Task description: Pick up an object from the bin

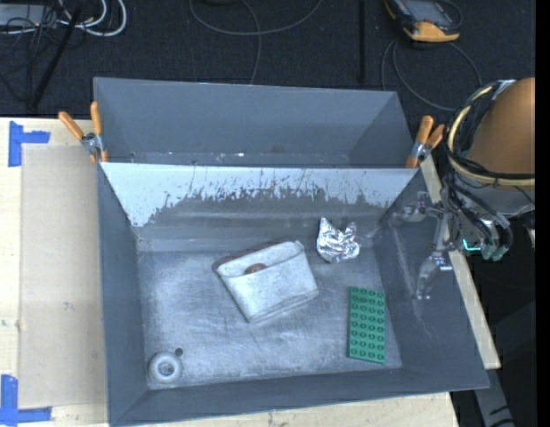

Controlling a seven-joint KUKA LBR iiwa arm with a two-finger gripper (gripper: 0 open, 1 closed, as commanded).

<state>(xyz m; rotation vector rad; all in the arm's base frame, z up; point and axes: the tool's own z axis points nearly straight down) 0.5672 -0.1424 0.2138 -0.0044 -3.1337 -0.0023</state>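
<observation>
My gripper (432, 258) hangs over the bin's right sloping wall, close to the rim and above the floor. Nearest to it, lower and to the left, a green studded building plate (367, 325) lies flat on the floor by the right wall. A crumpled ball of silver foil (337, 240) sits to the gripper's left, near the back of the floor. Nothing shows in the gripper.
A folded white cloth pouch (268, 279) with a brownish spot on top lies mid-floor. A small grey round cap (165, 366) rests in the front left corner. The arm with its orange dome and cables stands outside the right rim.
</observation>
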